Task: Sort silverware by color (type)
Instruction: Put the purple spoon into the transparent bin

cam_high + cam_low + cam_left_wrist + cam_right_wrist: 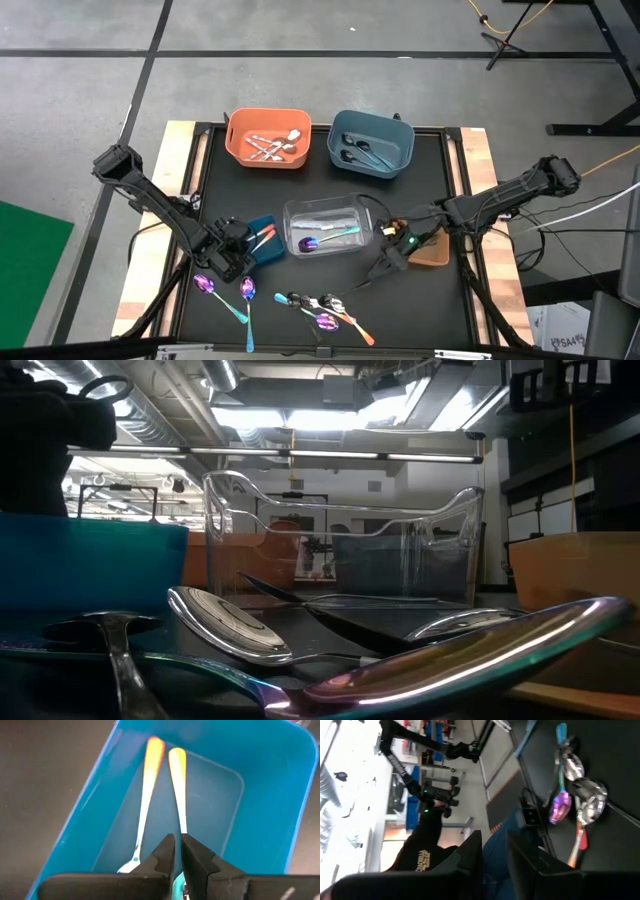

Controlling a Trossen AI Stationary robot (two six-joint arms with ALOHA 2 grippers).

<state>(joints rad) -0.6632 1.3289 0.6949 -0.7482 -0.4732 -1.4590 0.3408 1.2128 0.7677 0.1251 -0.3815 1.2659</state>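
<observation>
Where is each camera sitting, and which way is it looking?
High view: above the table, looking straight down; both arms show, left gripper over the small blue bin.
Low view: at table height, looking across past spoons to the clear bin; no clear arm.
Left wrist view: looks into that blue bin at two orange-handled pieces; own fingers at bottom.
Right wrist view: sideways past its own fingers toward loose silverware and the room.
Shared: the blue bin.

Left arm reaches in from table's left edge, elbow raised, wrist bent down — left gripper [243, 243] low over table's left-front part. Its fingers [200, 862] stand nearly together, narrow gap between them — something thin in gap, grip not certain. Right arm stretches from right edge toward centre; right gripper [392, 257] angled down, fingers [470, 852] parted, nothing between them.
</observation>
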